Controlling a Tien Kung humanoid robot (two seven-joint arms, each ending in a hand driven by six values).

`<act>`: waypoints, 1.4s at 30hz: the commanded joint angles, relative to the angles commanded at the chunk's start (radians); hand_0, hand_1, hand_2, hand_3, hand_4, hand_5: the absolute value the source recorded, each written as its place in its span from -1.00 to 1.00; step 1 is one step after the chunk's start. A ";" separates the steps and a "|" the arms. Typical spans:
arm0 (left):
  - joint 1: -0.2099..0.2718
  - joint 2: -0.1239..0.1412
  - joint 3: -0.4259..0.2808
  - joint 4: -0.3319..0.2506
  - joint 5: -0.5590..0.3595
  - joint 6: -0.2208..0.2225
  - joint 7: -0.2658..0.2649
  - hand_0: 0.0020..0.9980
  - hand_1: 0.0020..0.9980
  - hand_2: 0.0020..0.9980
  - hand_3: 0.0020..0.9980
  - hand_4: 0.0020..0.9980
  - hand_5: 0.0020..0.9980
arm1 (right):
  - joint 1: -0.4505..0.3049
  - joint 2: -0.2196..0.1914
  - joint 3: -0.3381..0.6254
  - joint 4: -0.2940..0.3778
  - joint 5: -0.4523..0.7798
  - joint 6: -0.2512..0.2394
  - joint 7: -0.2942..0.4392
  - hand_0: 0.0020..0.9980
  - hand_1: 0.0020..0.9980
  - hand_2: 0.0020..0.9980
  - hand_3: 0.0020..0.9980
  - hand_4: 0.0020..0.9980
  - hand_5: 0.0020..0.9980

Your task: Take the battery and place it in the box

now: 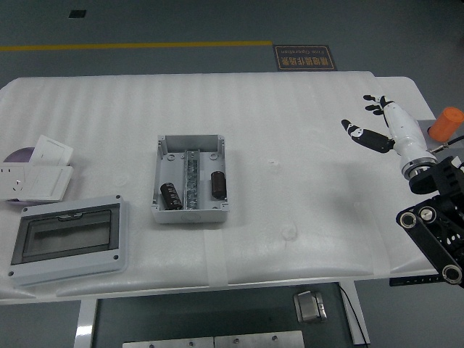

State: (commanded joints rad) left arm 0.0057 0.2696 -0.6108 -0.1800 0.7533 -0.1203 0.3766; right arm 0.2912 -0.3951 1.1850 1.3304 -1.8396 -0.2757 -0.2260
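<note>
A grey open box [190, 178] sits left of the table's middle. Two dark cylindrical capacitors lie inside it: one [171, 195] in the left compartment, one [217, 183] in the right, split by a metal rail. My right hand [371, 123] hovers over the table's far right, well away from the box. Its fingers are spread and hold nothing. The black right arm [435, 217] rises from the right edge. My left arm is out of view.
A grey enclosure with a dark window [69, 241] lies at the front left. White socket plates [36, 170] lie at the left edge. An orange-topped object [444, 123] stands at the far right behind my hand.
</note>
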 joint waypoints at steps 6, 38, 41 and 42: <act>-0.002 -0.001 0.001 0.000 -0.006 0.000 0.001 0.34 0.37 0.12 0.17 0.21 -0.13 | -0.003 -0.009 0.019 -0.013 0.028 -0.002 0.009 0.76 0.55 0.54 0.72 0.57 0.07; -0.003 -0.013 -0.016 0.000 0.011 0.001 0.007 0.34 0.37 0.12 0.17 0.23 -0.14 | -0.015 -0.001 0.039 -0.013 0.133 -0.016 0.054 0.69 0.52 0.53 0.71 0.56 0.08; -0.003 -0.012 -0.016 0.000 0.012 0.001 0.007 0.34 0.37 0.12 0.17 0.23 -0.14 | -0.014 -0.001 0.038 -0.014 0.132 -0.017 0.054 0.69 0.52 0.53 0.71 0.56 0.08; -0.003 -0.012 -0.016 0.000 0.012 0.002 0.007 0.34 0.37 0.12 0.17 0.26 -0.14 | -0.014 -0.001 0.038 -0.015 0.132 -0.017 0.054 0.69 0.52 0.52 0.70 0.56 0.09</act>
State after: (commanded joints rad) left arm 0.0023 0.2572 -0.6264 -0.1800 0.7654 -0.1186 0.3836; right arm 0.2777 -0.3965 1.2232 1.3156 -1.7076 -0.2923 -0.1715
